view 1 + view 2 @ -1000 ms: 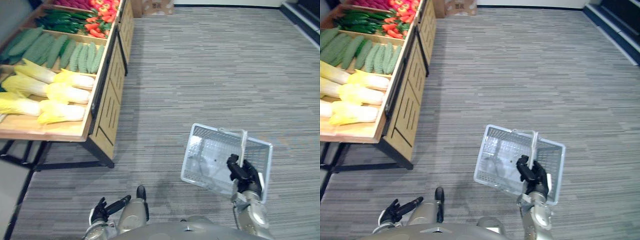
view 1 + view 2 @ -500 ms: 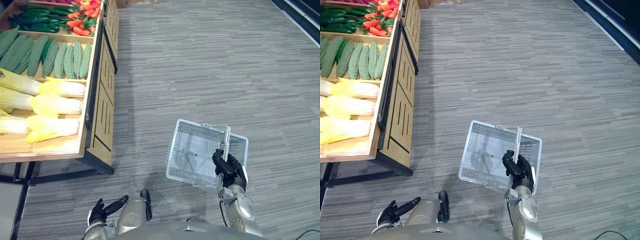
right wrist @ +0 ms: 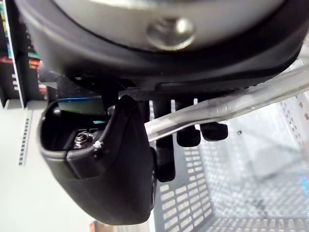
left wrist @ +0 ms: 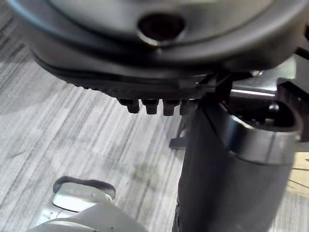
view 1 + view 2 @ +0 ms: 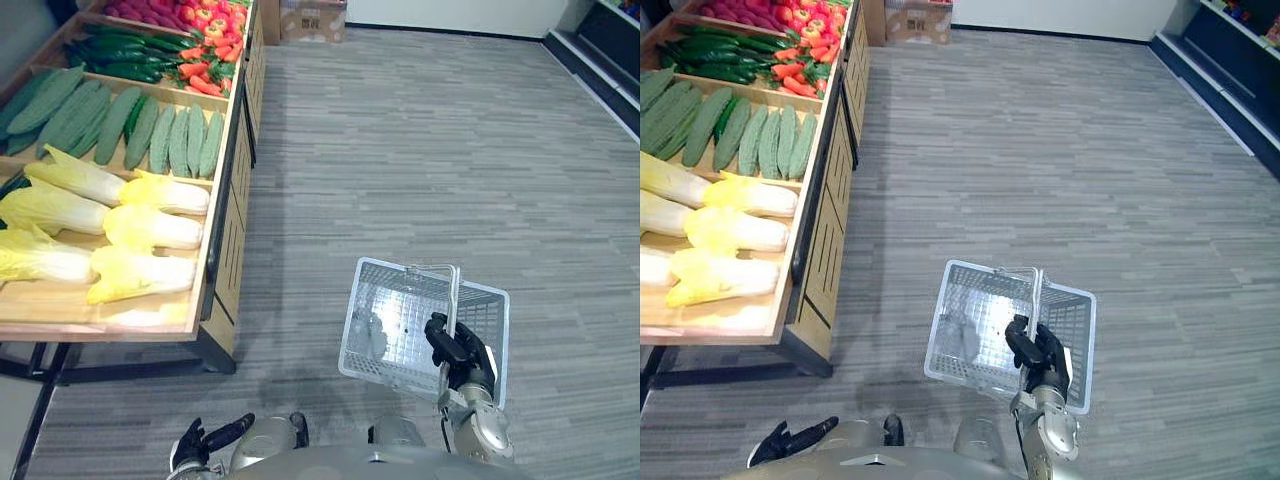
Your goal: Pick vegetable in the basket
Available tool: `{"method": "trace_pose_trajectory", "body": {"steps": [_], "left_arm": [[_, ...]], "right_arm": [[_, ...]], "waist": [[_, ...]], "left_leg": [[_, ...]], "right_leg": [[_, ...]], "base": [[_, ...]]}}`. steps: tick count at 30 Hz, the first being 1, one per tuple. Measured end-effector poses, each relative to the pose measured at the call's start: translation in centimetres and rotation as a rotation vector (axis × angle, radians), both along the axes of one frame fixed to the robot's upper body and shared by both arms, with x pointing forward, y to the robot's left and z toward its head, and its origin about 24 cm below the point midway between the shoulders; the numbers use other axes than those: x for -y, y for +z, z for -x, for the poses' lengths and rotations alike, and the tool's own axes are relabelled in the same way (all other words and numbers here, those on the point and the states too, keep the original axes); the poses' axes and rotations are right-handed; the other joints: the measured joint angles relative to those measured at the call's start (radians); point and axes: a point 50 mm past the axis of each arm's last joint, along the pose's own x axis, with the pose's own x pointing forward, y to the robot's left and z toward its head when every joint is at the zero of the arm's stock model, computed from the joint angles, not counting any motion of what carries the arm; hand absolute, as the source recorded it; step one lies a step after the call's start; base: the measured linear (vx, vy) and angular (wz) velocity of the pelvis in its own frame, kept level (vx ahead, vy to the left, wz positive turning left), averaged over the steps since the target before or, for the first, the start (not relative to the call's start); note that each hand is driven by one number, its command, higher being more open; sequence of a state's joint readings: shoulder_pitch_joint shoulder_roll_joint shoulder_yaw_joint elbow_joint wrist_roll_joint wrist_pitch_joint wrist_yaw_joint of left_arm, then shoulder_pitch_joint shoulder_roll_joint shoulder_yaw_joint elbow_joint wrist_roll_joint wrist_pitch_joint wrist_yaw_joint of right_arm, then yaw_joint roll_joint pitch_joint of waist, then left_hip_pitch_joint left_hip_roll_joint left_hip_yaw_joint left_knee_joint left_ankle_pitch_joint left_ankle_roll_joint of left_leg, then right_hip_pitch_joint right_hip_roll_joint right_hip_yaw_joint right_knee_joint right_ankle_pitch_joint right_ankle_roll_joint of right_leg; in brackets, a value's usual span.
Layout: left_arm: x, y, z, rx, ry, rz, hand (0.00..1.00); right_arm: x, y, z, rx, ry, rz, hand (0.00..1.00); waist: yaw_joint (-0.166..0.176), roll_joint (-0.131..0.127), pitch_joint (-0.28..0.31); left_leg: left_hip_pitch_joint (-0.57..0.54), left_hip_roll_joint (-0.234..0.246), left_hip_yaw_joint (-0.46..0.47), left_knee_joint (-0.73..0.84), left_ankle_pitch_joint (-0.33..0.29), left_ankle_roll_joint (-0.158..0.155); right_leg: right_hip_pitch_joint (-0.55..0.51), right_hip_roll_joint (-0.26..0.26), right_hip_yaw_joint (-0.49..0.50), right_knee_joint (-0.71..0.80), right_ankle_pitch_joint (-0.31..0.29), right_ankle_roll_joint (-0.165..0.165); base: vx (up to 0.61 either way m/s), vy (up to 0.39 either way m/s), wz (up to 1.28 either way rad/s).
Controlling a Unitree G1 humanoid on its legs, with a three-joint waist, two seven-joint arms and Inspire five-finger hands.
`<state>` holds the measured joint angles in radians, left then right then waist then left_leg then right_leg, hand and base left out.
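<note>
Grey striped carpet [image 5: 400,150] covers the floor; wooden produce stand [image 5: 225,235] along the robot's left side, cut off by the picture edge.

Stand, front to back: pale yellow cabbages [image 5: 150,228], a row of ridged green gourds [image 5: 160,135], dark green cucumbers [image 5: 125,50], orange-red carrots, red tomatoes. All vegetables lie on the stand, well apart from the basket. Cardboard box [image 5: 312,20] on the floor past the far end.

Right hand [image 5: 460,352]: raised in front of the body, forearm upright, clenched round the handle [image 5: 453,290] of the white mesh basket [image 5: 385,320]. Own wrist view confirms: fingers [image 3: 188,135] hooked over the clear bar, thumb [image 3: 104,183] closing beneath it. Basket hangs tilted off the floor, open side facing up towards the head.

Left hand [image 5: 203,440]: low beside the body, fingers stretched out loosely, holding nothing. Its wrist view gives a foreshortened row of fingertips [image 4: 154,106] over carpet.

Hard to make out:
- left hand's palm, partly cut off at the bottom edge
- right fingertips in the head views, hidden behind the handle
- a dim patch inside the basket mesh, object or reflection, cannot tell
</note>
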<state>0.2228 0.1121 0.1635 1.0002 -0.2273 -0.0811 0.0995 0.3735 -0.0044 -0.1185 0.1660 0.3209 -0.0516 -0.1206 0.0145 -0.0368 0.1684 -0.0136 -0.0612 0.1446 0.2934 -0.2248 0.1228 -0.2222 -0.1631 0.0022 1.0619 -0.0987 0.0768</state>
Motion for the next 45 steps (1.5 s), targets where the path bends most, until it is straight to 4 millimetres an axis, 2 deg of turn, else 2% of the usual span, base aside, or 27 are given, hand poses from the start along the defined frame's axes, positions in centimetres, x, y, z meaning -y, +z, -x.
{"method": "trace_pose_trajectory", "body": {"steps": [3,6,8,10,11,12,13,14,15,16,18,20,22,24,25,26,27,29,30,33,35,37,38,39,40,43,45], "left_arm": [[0.0,0.0,-0.1,0.001,-0.006,0.0,1.0],[0.1,0.0,-0.9,0.015,-0.017,0.003,1.0],[0.1,0.0,-1.0,0.016,-0.017,0.003,1.0],[0.0,0.0,-0.8,0.008,-0.03,-0.007,1.0],[-0.2,0.0,-0.7,0.001,-0.038,-0.016,1.0],[-0.7,0.0,-0.4,-0.013,-0.035,-0.028,1.0],[-0.6,0.0,-0.3,-0.018,-0.029,-0.025,1.0],[-0.1,-0.1,-0.3,-0.017,-0.027,-0.011,1.0],[0.3,-0.2,-0.4,-0.014,-0.026,0.0,1.0],[1.1,-0.4,-0.8,-0.008,-0.022,0.023,1.0],[1.1,-0.4,-0.8,-0.01,-0.002,0.028,1.0],[1.0,-0.4,-1.0,-0.005,0.006,0.024,1.0],[1.0,-0.4,-1.2,0.0,0.007,0.022,1.0],[1.0,-0.3,-1.4,0.007,0.013,0.025,1.0],[1.0,-0.4,-1.3,0.006,0.014,0.024,1.0],[0.9,-0.4,-1.1,0.001,0.017,0.021,1.0],[0.9,-0.3,-1.0,0.002,0.019,0.021,1.0],[0.4,0.0,-1.6,0.041,0.04,0.016,1.0],[0.3,0.1,-1.7,0.052,0.041,0.013,1.0],[0.1,0.3,-2.2,0.081,0.034,0.003,1.0],[-0.1,0.5,-2.8,0.1,0.026,0.0,1.0],[0.0,0.5,-2.9,0.102,0.019,-0.001,1.0],[0.2,0.5,-2.8,0.097,0.02,0.002,1.0],[0.7,0.3,-2.6,0.087,0.023,0.013,1.0],[0.7,0.2,-2.6,0.082,0.02,0.015,1.0],[0.1,0.3,-2.4,0.074,0.018,0.001,1.0],[0.2,0.2,-2.2,0.064,0.016,-0.001,1.0]], "right_arm": [[0.2,-0.1,0.2,-0.009,-0.009,0.001,0.0],[0.3,0.1,0.0,0.0,-0.009,0.002,0.0],[0.2,0.2,-0.5,0.009,-0.002,-0.002,0.0],[0.0,0.4,-1.0,0.021,0.009,-0.005,0.0],[0.0,0.4,-1.0,0.022,0.012,-0.006,0.0],[0.0,0.4,-0.9,0.02,0.013,-0.006,0.0],[0.3,0.4,-0.9,0.018,0.008,0.005,0.0],[0.7,0.5,-0.9,0.019,0.007,0.018,0.0],[1.0,0.7,-1.1,0.023,0.01,0.029,0.0],[1.4,1.1,-1.7,0.042,0.018,0.048,0.0],[1.5,1.4,-2.3,0.06,0.023,0.052,0.0],[1.8,1.7,-2.6,0.073,0.024,0.063,0.0],[2.0,2.0,-2.7,0.086,0.026,0.068,0.0],[2.1,2.0,-2.7,0.09,0.021,0.062,0.0],[2.1,1.8,-2.4,0.081,0.017,0.059,0.0],[2.2,1.5,-1.7,0.058,0.011,0.057,0.0],[2.3,1.3,-1.4,0.048,0.007,0.058,0.0],[2.3,1.0,-0.6,0.021,-0.01,0.056,0.0],[2.3,0.9,-0.5,0.019,-0.012,0.055,0.0],[2.4,0.8,-0.1,0.005,-0.02,0.058,0.0],[2.5,0.8,-0.2,0.006,-0.022,0.058,0.0],[2.8,0.8,0.0,0.003,-0.037,0.064,0.0],[3.1,0.8,0.2,-0.001,-0.047,0.069,0.0],[3.6,0.7,0.7,-0.013,-0.064,0.08,0.0],[3.3,0.2,0.8,-0.03,-0.076,0.061,0.0],[2.2,-0.1,0.8,-0.03,-0.061,0.034,0.0],[1.8,-0.1,0.5,-0.023,-0.041,0.027,0.0]], "waist": [[-0.016,0.004,0.003],[-0.017,0.02,0.014],[-0.018,0.035,0.025],[-0.017,0.013,0.028],[-0.017,0.007,0.029],[-0.02,-0.028,0.023],[-0.023,-0.013,0.018],[-0.03,0.013,0.008],[-0.032,0.035,0.005],[-0.033,0.061,0.007],[-0.036,0.062,0.009],[-0.047,0.06,0.008],[-0.048,0.06,0.007],[-0.048,0.061,0.008],[-0.047,0.061,0.009],[-0.043,0.057,0.011],[-0.042,0.051,0.015],[-0.041,0.041,0.023],[-0.04,0.038,0.025],[-0.029,0.031,0.028],[-0.021,0.021,0.034],[-0.019,0.014,0.038],[-0.02,0.022,0.034],[-0.021,0.049,0.026],[-0.021,0.039,0.028],[-0.016,0.002,0.014],[-0.015,0.001,0.014]], "left_leg": [[0.045,0.0,-0.019,-0.003,-0.024,-0.008],[0.092,0.024,-0.039,-0.026,-0.041,-0.039],[0.135,0.057,-0.039,-0.046,-0.057,-0.066],[0.199,0.067,-0.041,-0.091,-0.081,-0.109],[0.211,0.065,-0.042,-0.101,-0.09,-0.124],[0.243,0.06,-0.058,-0.114,-0.109,-0.156],[0.263,0.094,-0.079,-0.114,-0.132,-0.186],[0.267,0.131,-0.096,-0.119,-0.141,-0.198],[0.265,0.155,-0.102,-0.119,-0.144,-0.204],[0.261,0.199,-0.113,-0.114,-0.129,-0.227],[0.256,0.218,-0.128,-0.088,-0.107,-0.239],[0.242,0.23,-0.158,0.001,-0.079,-0.241],[0.21,0.232,-0.173,0.097,-0.046,-0.257],[0.146,0.241,-0.175,0.244,0.02,-0.288],[0.096,0.255,-0.171,0.369,0.108,-0.298],[0.056,0.276,-0.157,0.484,0.219,-0.291],[0.031,0.293,-0.145,0.55,0.206,-0.289],[-0.059,0.327,-0.066,0.698,0.079,-0.248],[-0.077,0.329,-0.043,0.695,0.051,-0.237],[-0.123,0.321,0.04,0.525,-0.034,-0.208],[-0.136,0.277,0.058,0.303,-0.051,-0.219],[-0.14,0.243,0.079,0.1,0.001,-0.226],[-0.138,0.239,0.096,0.02,0.07,-0.224],[-0.136,0.247,0.108,-0.056,0.214,-0.227],[-0.107,0.22,0.116,-0.08,0.216,-0.199],[-0.064,0.151,0.141,-0.198,0.25,-0.163],[-0.033,0.123,0.159,-0.253,0.265,-0.148]], "right_leg": [[-0.059,-0.001,-0.062,-0.069,-0.095,-0.005],[-0.097,0.013,-0.111,-0.368,-0.123,-0.011],[-0.088,0.046,-0.11,-0.638,-0.086,0.034],[-0.088,0.044,-0.11,-0.905,0.052,0.035],[-0.09,0.04,-0.111,-0.929,0.075,0.033],[-0.09,0.024,-0.111,-0.937,0.126,0.022],[-0.091,0.04,-0.131,-0.905,0.23,0.007],[-0.093,0.066,-0.162,-0.892,0.251,-0.009],[-0.096,0.085,-0.182,-0.882,0.238,-0.028],[-0.118,0.117,-0.207,-0.812,0.203,-0.085],[-0.147,0.124,-0.219,-0.722,0.139,-0.114],[-0.152,0.124,-0.231,-0.622,0.044,-0.129],[-0.142,0.133,-0.229,-0.608,0.004,-0.132],[-0.111,0.154,-0.223,-0.634,-0.017,-0.132],[-0.069,0.173,-0.221,-0.665,-0.023,-0.141],[-0.014,0.192,-0.212,-0.699,-0.029,-0.152],[0.013,0.203,-0.209,-0.718,-0.031,-0.159],[0.102,0.219,-0.191,-0.777,-0.041,-0.181],[0.124,0.219,-0.187,-0.794,-0.041,-0.182],[0.206,0.209,-0.168,-0.845,-0.035,-0.174],[0.24,0.174,-0.162,-0.866,-0.031,-0.166],[0.262,0.139,-0.171,-0.893,-0.025,-0.141],[0.276,0.129,-0.179,-0.906,-0.031,-0.118],[0.291,0.131,-0.191,-0.911,-0.045,-0.088],[0.31,0.103,-0.19,-0.911,-0.05,-0.066],[0.313,0.051,-0.188,-0.949,-0.041,-0.028],[0.315,0.03,-0.175,-0.955,-0.031,-0.011]], "base": [[0.26,-0.011,0.28],[0.31,-0.091,0.14],[0.31,-0.133,-0.01],[0.33,-0.199,0.03],[0.37,-0.304,0.19],[0.48,-0.416,0.34],[0.52,-0.452,0.47],[0.36,-0.301,0.37],[0.44,-0.332,0.25],[0.34,-0.25,0.08],[0.42,-0.345,0.06],[0.35,-0.299,0.1],[0.23,-0.206,-0.09],[0.21,-0.179,-0.18],[0.24,-0.18,-0.19],[0.25,-0.174,-0.16],[0.32,-0.164,-0.16],[0.28,-0.108,-0.15],[0.18,-0.047,-0.12],[0.23,0.0,-0.18],[0.26,0.119,-0.09],[0.23,0.162,0.08],[0.16,0.161,0.22],[0.2,0.232,0.3],[0.2,0.242,0.26],[0.15,0.204,0.03],[0.11,0.146,-0.16]]}}
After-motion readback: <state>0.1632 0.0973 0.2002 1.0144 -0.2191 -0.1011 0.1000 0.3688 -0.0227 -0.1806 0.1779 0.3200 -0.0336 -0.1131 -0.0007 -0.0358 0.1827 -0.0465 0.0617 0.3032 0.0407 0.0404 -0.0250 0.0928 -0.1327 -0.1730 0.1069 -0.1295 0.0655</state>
